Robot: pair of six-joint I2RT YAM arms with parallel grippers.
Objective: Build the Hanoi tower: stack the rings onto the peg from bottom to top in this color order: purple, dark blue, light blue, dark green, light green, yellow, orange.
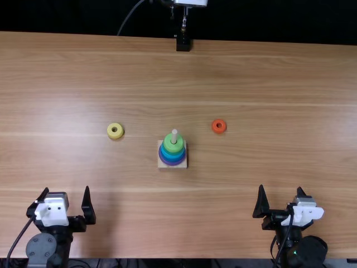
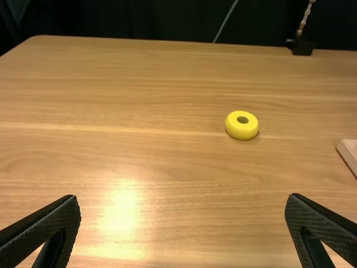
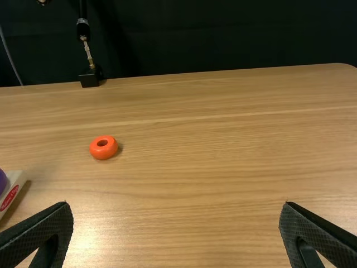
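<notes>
Yellow ring (image 2: 241, 132), flat on table (image 1: 67, 162) left of peg (image 1: 174, 135): probably light, rigid, slippery; best gripped across outer wall. Orange ring (image 3: 104, 151), right of peg: likely similar. Left gripper (image 1: 66, 189), right gripper (image 1: 280, 188): fingers apart, empty.

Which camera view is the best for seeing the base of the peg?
The top view: there the base lies fully inside the picture, partly covered by the stacked rings around the peg. The left wrist view cuts it off, leaving one pale corner; the right wrist view has another corner, beside part of the purple ring.
</notes>
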